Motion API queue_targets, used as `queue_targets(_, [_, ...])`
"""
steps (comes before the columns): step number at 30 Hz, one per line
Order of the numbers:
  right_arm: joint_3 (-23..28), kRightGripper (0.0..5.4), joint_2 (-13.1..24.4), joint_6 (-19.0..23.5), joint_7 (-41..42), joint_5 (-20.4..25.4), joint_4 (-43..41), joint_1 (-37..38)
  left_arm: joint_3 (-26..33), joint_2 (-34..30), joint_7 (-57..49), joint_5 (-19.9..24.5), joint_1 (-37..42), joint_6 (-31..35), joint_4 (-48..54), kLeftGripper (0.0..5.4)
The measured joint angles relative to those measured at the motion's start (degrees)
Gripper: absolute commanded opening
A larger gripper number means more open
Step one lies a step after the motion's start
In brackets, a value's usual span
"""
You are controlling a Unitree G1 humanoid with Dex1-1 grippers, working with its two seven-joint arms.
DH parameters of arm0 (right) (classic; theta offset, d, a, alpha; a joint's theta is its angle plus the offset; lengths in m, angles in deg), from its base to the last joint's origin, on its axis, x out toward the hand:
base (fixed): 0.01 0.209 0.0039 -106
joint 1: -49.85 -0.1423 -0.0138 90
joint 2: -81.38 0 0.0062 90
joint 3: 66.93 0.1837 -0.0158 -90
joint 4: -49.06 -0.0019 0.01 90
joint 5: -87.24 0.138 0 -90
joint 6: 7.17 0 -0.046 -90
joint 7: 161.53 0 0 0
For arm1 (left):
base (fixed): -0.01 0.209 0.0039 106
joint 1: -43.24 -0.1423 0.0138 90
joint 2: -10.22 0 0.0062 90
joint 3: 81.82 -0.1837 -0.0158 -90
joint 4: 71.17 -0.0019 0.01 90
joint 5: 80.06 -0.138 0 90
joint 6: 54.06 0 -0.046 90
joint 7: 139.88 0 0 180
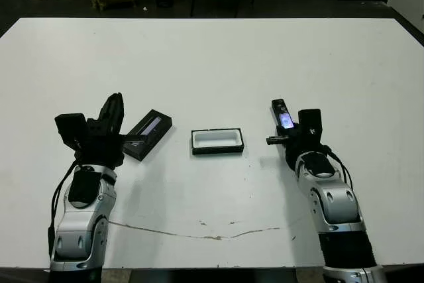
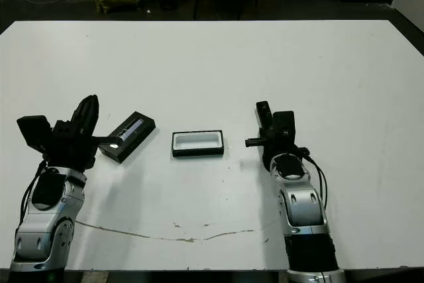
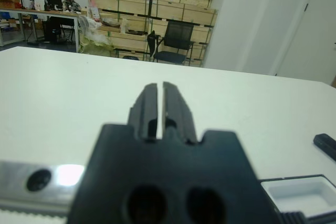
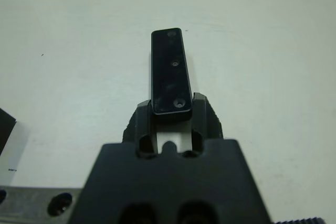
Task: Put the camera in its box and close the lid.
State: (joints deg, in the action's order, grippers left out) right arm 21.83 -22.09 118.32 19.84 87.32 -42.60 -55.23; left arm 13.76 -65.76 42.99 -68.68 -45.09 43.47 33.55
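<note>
White desk (image 1: 218,57) fills most of what I see, with dark floor and chair legs past its far edge. Near the middle of the desk, closer to my edge, sits the box (image 1: 217,141), open, its white inside showing and nothing in it. Just beside it, toward my left edge, lies the lid (image 1: 148,133), turned at a slant with its pale stripe up. My left end effector (image 1: 114,112) is raised close by the lid, touching nothing, and its two fingers are pressed almost together on nothing. My right end effector (image 4: 170,116) is clenched on the camera (image 4: 170,72). It pinches one short end, and the rest of the black bar sticks out past my fingers toward the far edge. The camera is still on the desk, on the right side, apart from the box. I think the job has only begun: the camera is gripped but not yet lifted. To do this step well, I should carry the camera over the box, turn my wrist so the long bar lines up with the long side of the box, and lower it flat. It looks like a snug fit, so a crooked bar could catch on the rim or push the box away. I should let go only when it sits down inside.
</note>
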Motion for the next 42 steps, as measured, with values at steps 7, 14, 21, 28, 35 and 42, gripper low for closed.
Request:
queue_targets(7, [-0.13,0.29,1.11,-0.30,1.06,-0.23,-0.99,0.72,0.01,0.01,-0.02,0.10,-0.02,0.33,0.20,0.00])
queue_targets(14, [3.79,0.28,4.37,-4.42,7.63,4.45,-3.97,1.29,0.03,0.02,0.07,0.09,-0.02,0.28,0.08,0.00])
queue_targets(21, [6.83,0.27,10.56,-7.36,16.35,9.61,-4.98,-2.30,0.00,0.14,0.05,0.02,-0.02,0.27,0.08,0.00])
queue_targets(28, [6.88,0.27,18.10,-5.22,26.70,14.57,-5.27,-6.99,0.01,0.13,0.05,-0.01,-0.05,0.28,0.11,0.00])
queue_targets(35, [0.43,0.27,26.27,-3.00,41.75,16.45,0.20,-14.65,-0.03,0.10,0.06,0.02,-0.12,0.38,0.25,0.00])
queue_targets(42, [-8.73,0.27,29.66,-5.36,54.80,13.34,7.63,-22.14,-0.02,0.07,0.12,0.05,-0.20,0.37,0.30,0.00])
